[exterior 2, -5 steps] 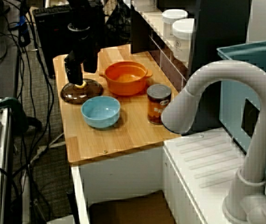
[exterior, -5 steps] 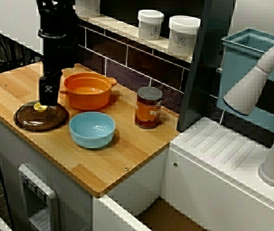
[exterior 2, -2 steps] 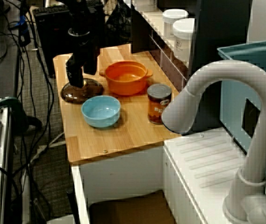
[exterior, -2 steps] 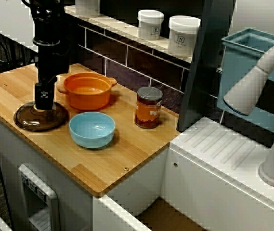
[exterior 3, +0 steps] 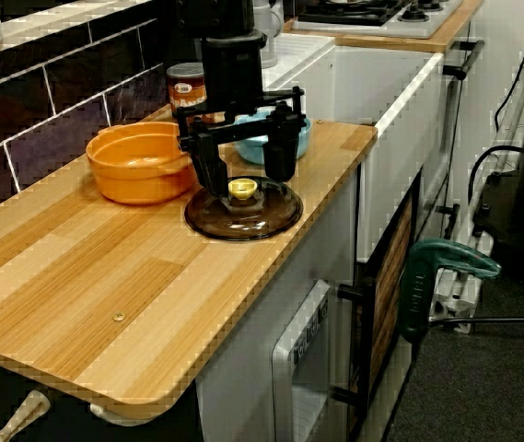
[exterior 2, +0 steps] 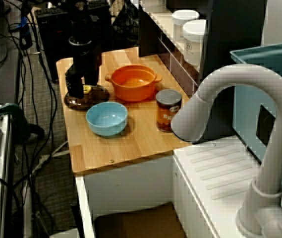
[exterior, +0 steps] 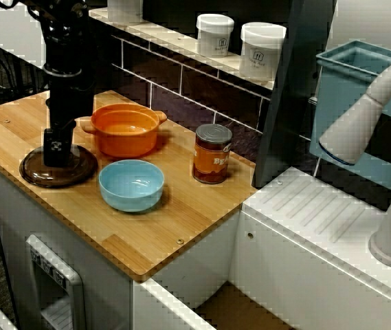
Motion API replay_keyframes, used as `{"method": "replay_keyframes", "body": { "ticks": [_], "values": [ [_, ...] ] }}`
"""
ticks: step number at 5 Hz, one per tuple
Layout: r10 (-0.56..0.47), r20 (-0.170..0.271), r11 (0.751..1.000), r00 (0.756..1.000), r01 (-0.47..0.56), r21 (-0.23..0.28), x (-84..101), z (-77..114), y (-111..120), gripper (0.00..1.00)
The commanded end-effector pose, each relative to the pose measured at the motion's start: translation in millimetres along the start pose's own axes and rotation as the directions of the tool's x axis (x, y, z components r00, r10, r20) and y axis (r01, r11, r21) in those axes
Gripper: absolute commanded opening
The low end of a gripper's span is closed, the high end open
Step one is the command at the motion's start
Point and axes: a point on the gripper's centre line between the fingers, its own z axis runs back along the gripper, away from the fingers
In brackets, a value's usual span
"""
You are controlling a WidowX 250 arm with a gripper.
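Where the wooden bench [exterior: 181, 206] runs out from the dark tiled wall, the black arm [exterior: 64, 75] stands upright near the middle of its front edge. The orange pot [exterior: 124, 129] with two small handles sits just beside the arm, close to the wall and uncovered. A round brown glass lid [exterior 3: 243, 216] lies flat on the bench directly under the arm, next to the pot. In the view across the bench, a blue bowl [exterior: 131, 184] stands in front of the pot, just beside the lid, near the bench's front edge. A can [exterior: 212, 153] with an orange label stands farther along towards the sink, apart from the bowl. In the low view along the bench, the fingers [exterior 3: 280, 157] are spread apart and reach down to either side of the lid's yellow knob [exterior 3: 242, 189]. The knob sits in the gap between them with space showing on both sides. Whether their tips touch the glass cannot be told.
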Motion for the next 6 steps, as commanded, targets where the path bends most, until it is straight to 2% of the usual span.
{"method": "replay_keyframes", "body": {
  "ticks": [1, 2, 5, 6],
  "values": [
    [0.001, 0.023, 0.999, 1.0, -0.002, 0.046, -18.0, 3.2, -9.5, 1.0],
    [0.005, 0.036, 0.999, 0.999, -0.006, 0.041, -19.3, -1.3, -12.5, 0.0],
    [0.053, 0.057, 0.998, 0.997, -0.055, 0.019, -21.4, -2.4, -12.0, 0.0],
    [0.048, 0.078, 0.999, 0.996, -0.049, 0.006, -21.1, 14.1, -10.6, 0.0]
  ]
}}
